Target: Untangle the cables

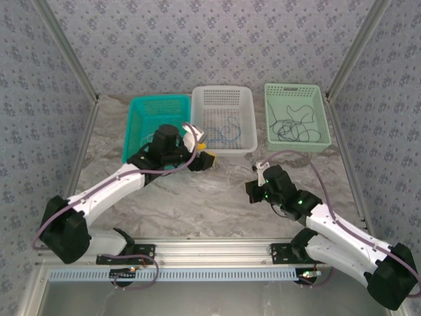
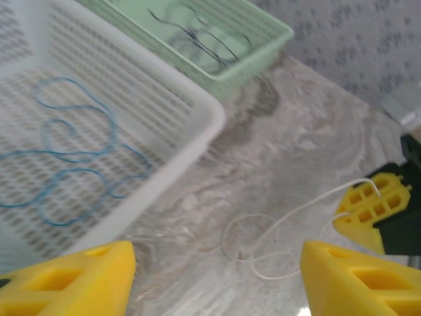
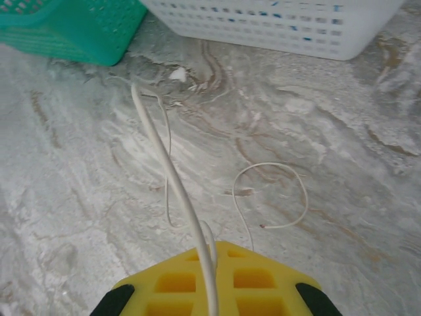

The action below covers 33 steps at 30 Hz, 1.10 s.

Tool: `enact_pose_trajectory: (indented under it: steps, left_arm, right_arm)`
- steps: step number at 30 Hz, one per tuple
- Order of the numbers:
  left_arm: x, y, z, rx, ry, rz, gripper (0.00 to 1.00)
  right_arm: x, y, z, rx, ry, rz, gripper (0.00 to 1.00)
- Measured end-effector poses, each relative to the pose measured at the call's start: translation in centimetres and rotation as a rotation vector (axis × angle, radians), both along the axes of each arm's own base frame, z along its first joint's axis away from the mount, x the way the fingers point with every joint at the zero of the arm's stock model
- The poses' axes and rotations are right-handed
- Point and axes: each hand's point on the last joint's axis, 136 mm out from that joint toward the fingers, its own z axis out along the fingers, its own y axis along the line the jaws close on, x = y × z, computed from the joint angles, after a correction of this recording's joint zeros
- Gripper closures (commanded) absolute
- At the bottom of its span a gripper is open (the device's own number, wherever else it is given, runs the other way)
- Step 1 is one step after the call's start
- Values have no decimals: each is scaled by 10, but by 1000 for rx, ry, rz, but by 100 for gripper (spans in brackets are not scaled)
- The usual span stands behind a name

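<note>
Right wrist view: pinching cream cable in clenched right gripper, trailing loops across table. Holding left gripper released nearby. Probably needing slow, low dragging toward teal basket, avoiding snags. Leaving blue cable and black cable lying in the baskets beyond.

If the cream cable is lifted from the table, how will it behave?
Probably floppy: the cream cable lies in loose loops on the table. Likely very light, being so thin. It may slip from the right gripper, shut on one strand.
</note>
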Motion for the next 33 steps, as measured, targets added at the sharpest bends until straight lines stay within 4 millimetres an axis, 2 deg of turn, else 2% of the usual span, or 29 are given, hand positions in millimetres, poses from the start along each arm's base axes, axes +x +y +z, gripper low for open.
enact_pose_trajectory:
  steps: [4,7,17,28,33]
  left_arm:
    - [-13,-23,-36,52,67,-80,36]
    - [-15,-29,-48,66,89,-95,36]
    - [-5,-40,-44,-30,122,-43,38]
    - [-12,-42,-60,-101,191,-21,38]
    - [-13,-45,-57,-127,199,-23,39]
  right_arm:
    - [-3,8,6,30,-11,50,100]
    - [-4,11,13,51,-31,65,99]
    - [-2,13,39,134,-129,65,99]
    - [2,5,43,151,-172,15,99]
    - [3,5,46,170,-182,5,99]
